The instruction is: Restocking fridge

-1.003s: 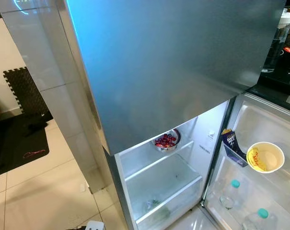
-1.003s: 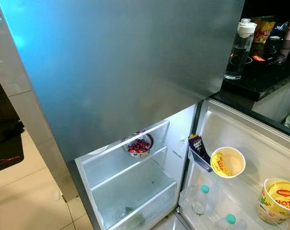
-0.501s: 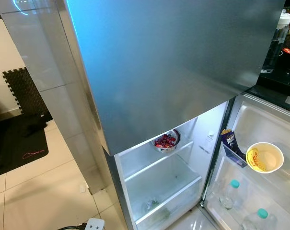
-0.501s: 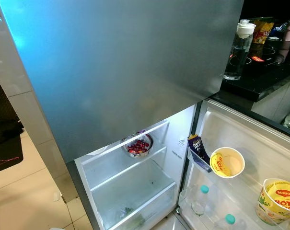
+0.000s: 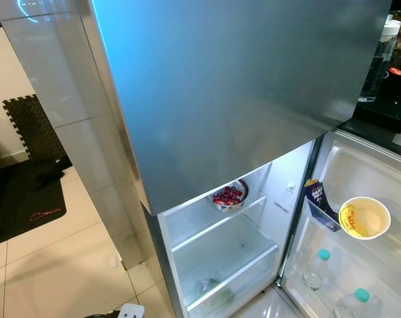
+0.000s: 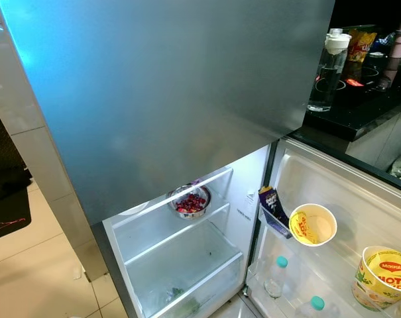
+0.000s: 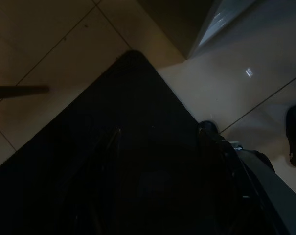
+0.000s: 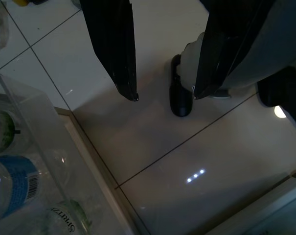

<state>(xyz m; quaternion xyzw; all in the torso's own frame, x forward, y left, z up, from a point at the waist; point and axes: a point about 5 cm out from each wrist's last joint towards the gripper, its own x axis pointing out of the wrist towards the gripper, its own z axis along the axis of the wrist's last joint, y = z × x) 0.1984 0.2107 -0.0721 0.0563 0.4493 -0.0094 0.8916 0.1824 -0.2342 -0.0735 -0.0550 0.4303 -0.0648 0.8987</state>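
While both arms hang idle, nothing is in hand for the fridge (image 5: 240,119).
I read the right gripper (image 8: 162,95) as spread wide and empty over floor tiles; the left gripper (image 7: 157,161) is too dark to tell. Risk: clipping the open door (image 6: 359,192). I count one berry bowl (image 6: 190,201), two noodle cups (image 6: 313,225), two bottles (image 5: 316,268).
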